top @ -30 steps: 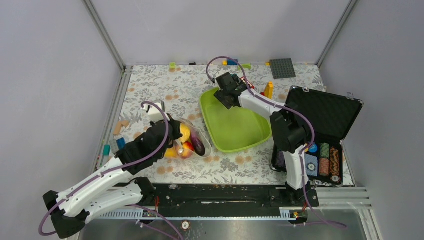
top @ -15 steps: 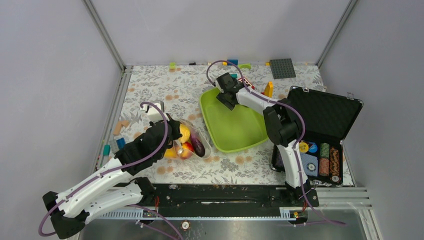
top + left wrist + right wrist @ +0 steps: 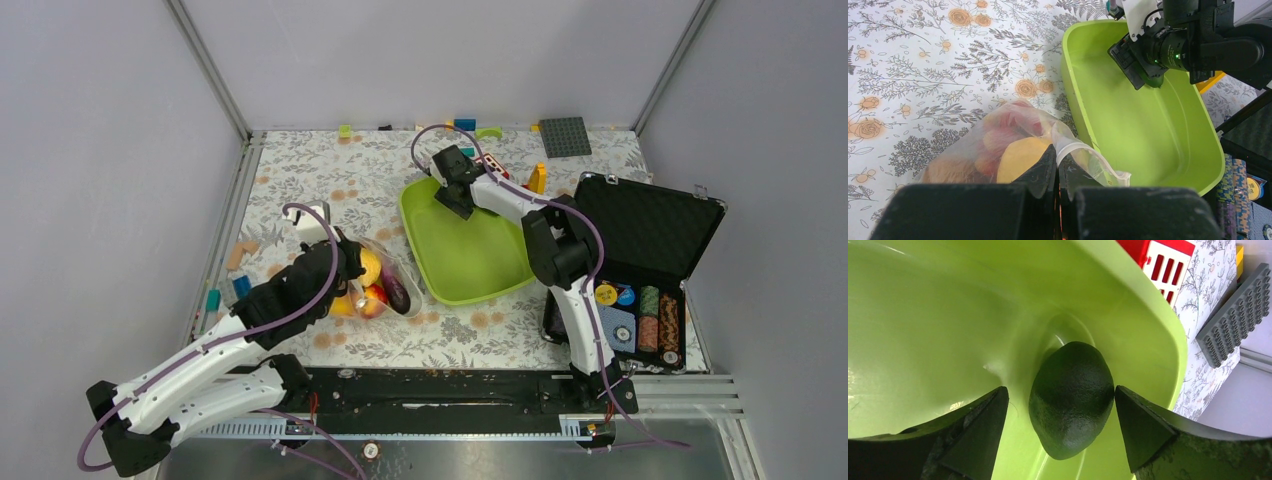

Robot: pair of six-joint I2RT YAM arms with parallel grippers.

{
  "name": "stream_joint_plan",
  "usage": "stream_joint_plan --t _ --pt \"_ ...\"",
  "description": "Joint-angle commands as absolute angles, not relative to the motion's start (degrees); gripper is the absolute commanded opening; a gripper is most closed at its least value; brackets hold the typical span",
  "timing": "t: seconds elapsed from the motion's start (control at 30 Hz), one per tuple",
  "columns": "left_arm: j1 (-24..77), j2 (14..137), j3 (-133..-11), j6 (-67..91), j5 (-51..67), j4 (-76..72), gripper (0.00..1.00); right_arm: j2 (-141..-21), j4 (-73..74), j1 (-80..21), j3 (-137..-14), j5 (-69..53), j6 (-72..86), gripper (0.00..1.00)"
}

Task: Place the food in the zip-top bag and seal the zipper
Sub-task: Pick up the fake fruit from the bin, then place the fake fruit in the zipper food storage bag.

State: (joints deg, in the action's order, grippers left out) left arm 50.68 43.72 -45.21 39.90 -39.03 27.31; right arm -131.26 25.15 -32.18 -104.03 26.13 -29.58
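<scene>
The zip-top bag [image 3: 385, 285] lies on the flowered table left of the lime-green tray [image 3: 480, 292]. It holds food: a yellow lemon [image 3: 1020, 157], a red apple [image 3: 1008, 120], a brown kiwi [image 3: 950, 170] and a purple eggplant [image 3: 397, 291]. My left gripper [image 3: 1056, 155] is shut on the bag's mouth edge, where the zipper [image 3: 1088, 150] curls up, still parted. My right gripper [image 3: 1060, 390] is open in the tray's far corner. Its fingers stand either side of a dark green fruit [image 3: 1071, 395] lying on the tray floor.
An open black case [image 3: 640, 260] with poker chips stands right of the tray. A grey baseplate [image 3: 565, 137] and building blocks lie along the back edge. An orange block [image 3: 538, 178] and a red-white block [image 3: 1168, 265] sit behind the tray. More blocks lie at the left edge [image 3: 240, 255].
My right gripper has moved down deeper into the tray's far corner. My left arm and the bag have not moved.
</scene>
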Motion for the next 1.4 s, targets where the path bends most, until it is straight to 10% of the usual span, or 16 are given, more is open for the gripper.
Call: stream_joint_plan --t 0.0,0.87,1.37 --pt "50.80 43.55 -45.66 39.29 -40.56 23.49 0.00 -133.11 26.93 -31.73 -106.51 28.85 -31.90 0.84" --pt "50.83 43.07 -45.44 39.33 -38.61 23.06 0.00 -106.73 17.83 -31.96 -90.19 19.54 -15.90 0.42" --pt "50.80 43.43 -45.45 38.87 -36.65 22.31 0.00 -67.23 -23.18 -44.72 -44.41 -23.98 13.65 0.39"
